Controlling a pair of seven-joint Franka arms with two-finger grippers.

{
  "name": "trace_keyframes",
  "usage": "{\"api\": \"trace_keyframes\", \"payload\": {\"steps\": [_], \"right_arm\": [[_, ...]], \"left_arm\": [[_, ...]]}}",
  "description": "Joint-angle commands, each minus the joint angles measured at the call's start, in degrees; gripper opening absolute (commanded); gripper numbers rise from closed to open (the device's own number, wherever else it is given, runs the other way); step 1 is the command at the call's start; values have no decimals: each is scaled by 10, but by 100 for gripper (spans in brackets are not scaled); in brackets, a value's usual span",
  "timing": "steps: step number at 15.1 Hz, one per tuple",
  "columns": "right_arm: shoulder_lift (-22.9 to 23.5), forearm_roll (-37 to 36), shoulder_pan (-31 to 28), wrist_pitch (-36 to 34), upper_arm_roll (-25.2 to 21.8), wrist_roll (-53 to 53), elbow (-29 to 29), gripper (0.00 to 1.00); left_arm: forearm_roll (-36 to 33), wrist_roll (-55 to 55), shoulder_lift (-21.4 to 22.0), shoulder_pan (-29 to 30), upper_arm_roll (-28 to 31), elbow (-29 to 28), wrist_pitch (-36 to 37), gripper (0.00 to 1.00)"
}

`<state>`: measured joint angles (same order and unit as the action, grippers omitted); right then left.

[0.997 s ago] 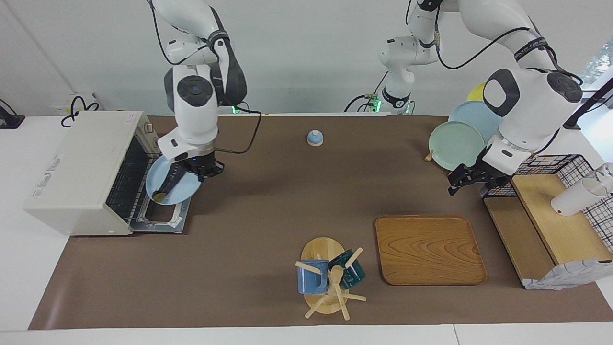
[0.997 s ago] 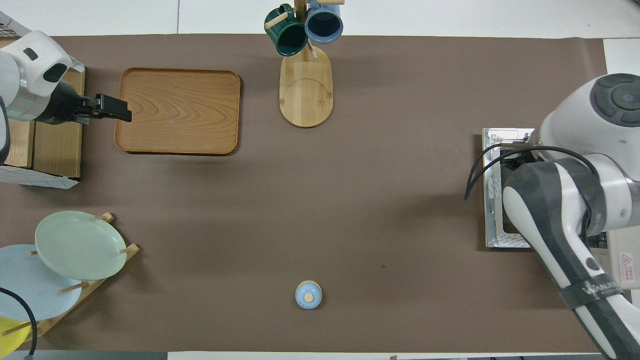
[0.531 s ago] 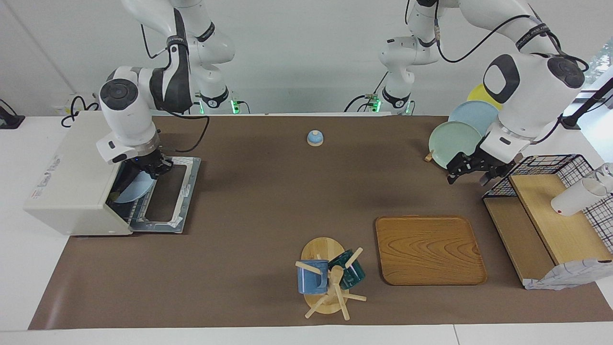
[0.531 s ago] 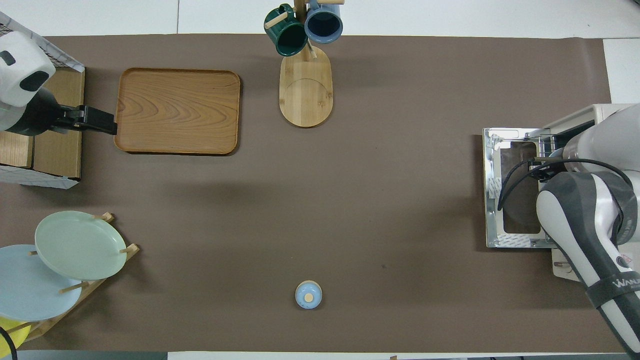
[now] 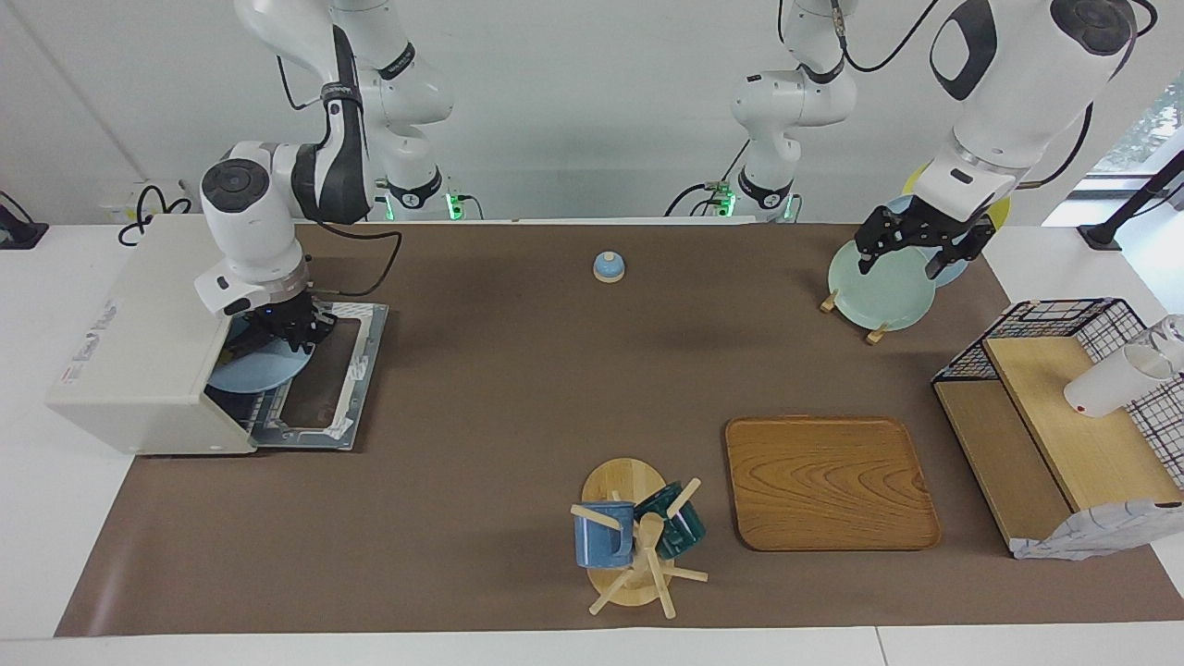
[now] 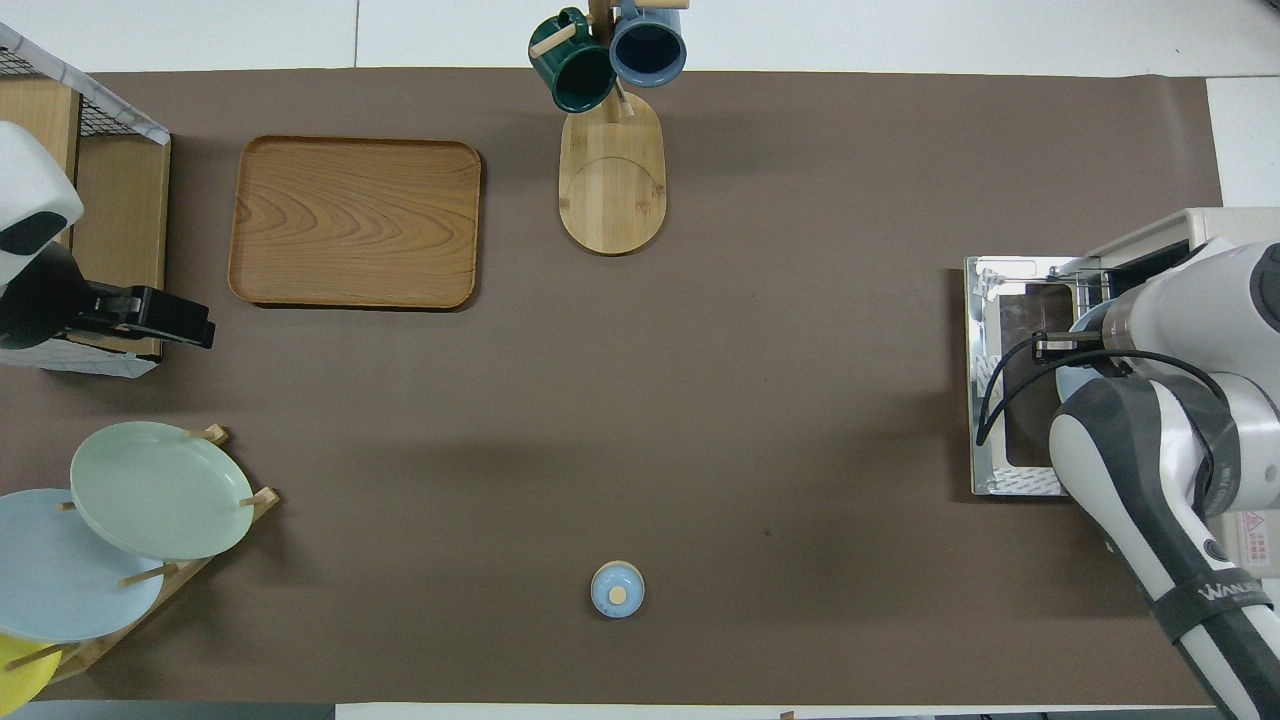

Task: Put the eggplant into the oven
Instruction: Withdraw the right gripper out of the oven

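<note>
**At the oven mouth, the right gripper lets go of a blue plate**

At the right arm's end of the table stands the oven [image 5: 139, 342], its door [image 5: 319, 379] dropped flat onto the brown mat [image 5: 518, 388]. The right gripper [image 5: 289, 326] sits low at the oven's opening, just over the hinge edge of the door, its fingers letting go of the rim of a light blue plate [image 5: 252, 370]. The plate lies partly inside the oven's cavity and partly out over the door. Of the eggplant, only a dark shape on the plate right under the gripper might be it; whether that is the eggplant or shadow cannot be told. In the overhead view the right arm covers most of the oven's opening, and only a sliver of the plate [image 6: 1072, 330] shows beside the wrist.

Well apart from the oven, at the left arm's end of the table, the left gripper [image 5: 911, 248] hangs in the air beside a pale green plate [image 5: 874, 282] standing in a wooden plate rack, its fingers spread and holding nothing. Between that rack and the oven, near the robots, sits a small blue bell [image 5: 608, 266]. A wooden tray [image 5: 828, 481] and a mug stand [image 5: 634, 536] lie farther from the robots than the bell.
</note>
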<state>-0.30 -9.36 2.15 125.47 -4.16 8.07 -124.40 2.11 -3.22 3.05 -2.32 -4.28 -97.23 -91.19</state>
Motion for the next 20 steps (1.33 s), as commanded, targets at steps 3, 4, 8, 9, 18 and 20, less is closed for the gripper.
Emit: {"api": "trace_keyframes", "payload": {"steps": [3,4,8,9,18,20], "right_arm": [[27,61,53,71,3,61,-2,30],[41,61,55,102,2,77,-8,24],[96,61,52,141,2,82,-13,21],[107,60,51,151,1,81,-19,21],[117,-96,43,47,-1,74,27,8],[116,-115,43,10,-1,64,48,8]], "left_arm": [[-16,-5,20,-5,4,-35,-14,100],[-16,-3,19,-6,5,-32,-18,100],[-18,-1,-16,-6,6,40,27,100],[-24,-1,-23,-6,5,61,37,100],[-26,-3,-16,9,-12,46,34,100],[-26,-2,-16,9,-12,46,33,100]]}}
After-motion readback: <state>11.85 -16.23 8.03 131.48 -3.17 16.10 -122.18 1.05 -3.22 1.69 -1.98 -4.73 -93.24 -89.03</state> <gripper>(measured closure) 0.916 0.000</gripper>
